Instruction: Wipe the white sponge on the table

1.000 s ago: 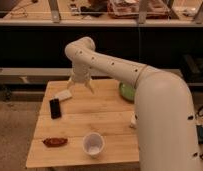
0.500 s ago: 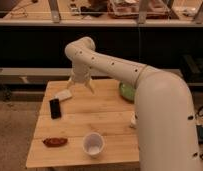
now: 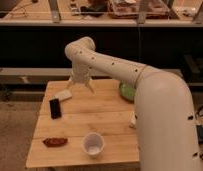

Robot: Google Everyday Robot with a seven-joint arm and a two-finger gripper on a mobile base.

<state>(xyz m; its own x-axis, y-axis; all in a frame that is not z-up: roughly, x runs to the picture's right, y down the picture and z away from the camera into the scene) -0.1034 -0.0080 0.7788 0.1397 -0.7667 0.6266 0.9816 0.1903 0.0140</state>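
Bamboo-coloured planks make up the counter (image 3: pixel 105 117), and the white sponge (image 3: pixel 63 94) lies flat near its far-left corner. Nothing has shifted over the last second: the gripper (image 3: pixel 80 86) hangs where it was, just right of the sponge and well above it, fingers spread and empty. So the grasp, and the wiping, look not yet begun. A black phone (image 3: pixel 55 107) lies just in front of the sponge; a long dark bench (image 3: pixel 35 50) runs behind it.
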